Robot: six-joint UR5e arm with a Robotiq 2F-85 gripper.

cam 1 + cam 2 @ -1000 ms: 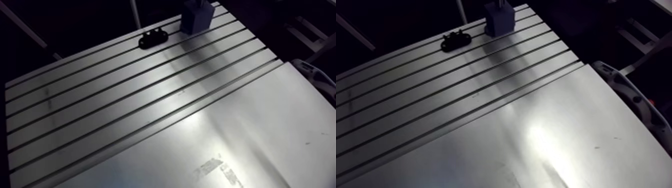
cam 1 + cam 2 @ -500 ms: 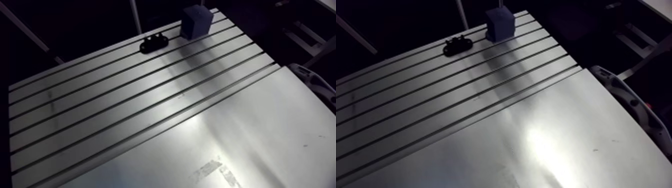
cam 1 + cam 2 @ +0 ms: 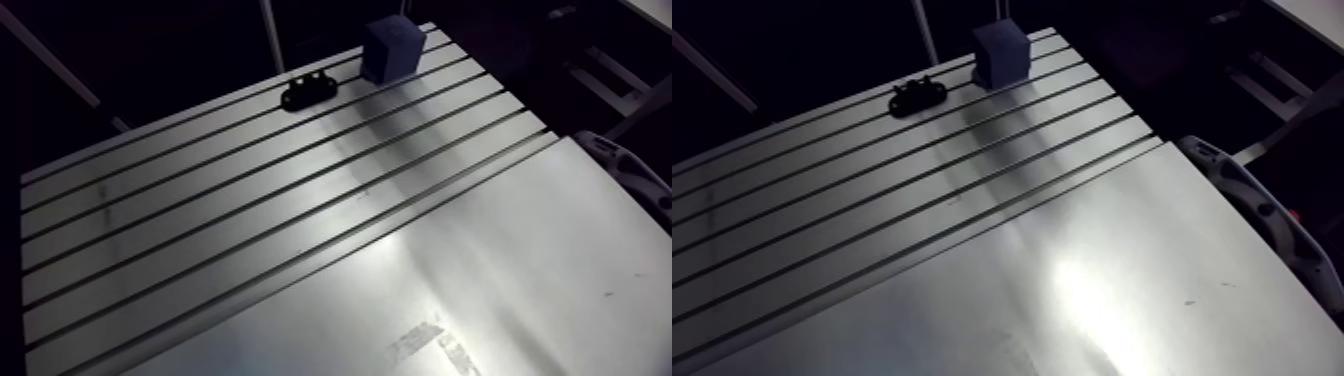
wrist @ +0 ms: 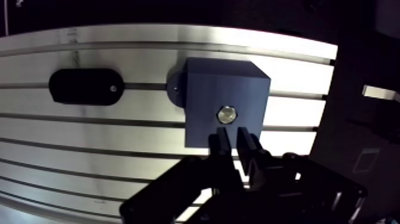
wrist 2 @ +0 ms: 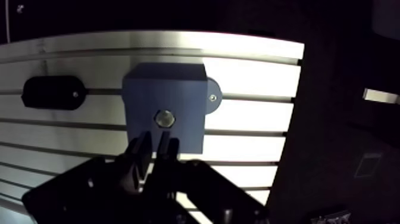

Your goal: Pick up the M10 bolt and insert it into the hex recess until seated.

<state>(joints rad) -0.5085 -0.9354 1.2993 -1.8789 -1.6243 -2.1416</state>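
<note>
M10 bolt (image 4: 227, 113): hex head is seen sunk in the top face of the blue block (image 4: 208, 83), near its middle; whether fully seated cannot be told. Block is set on the slotted aluminium table (image 4: 119, 131) near its far edge, with a round tab (image 4: 175, 89) at its base. Gripper (image 4: 233, 140) is held just beside the bolt, above the block's edge; fingers (image 4: 221, 143) are parted by a narrow gap, nothing gripped. A black oblong bracket (image 4: 85, 87) is laid nearby, apart from the block.
</note>
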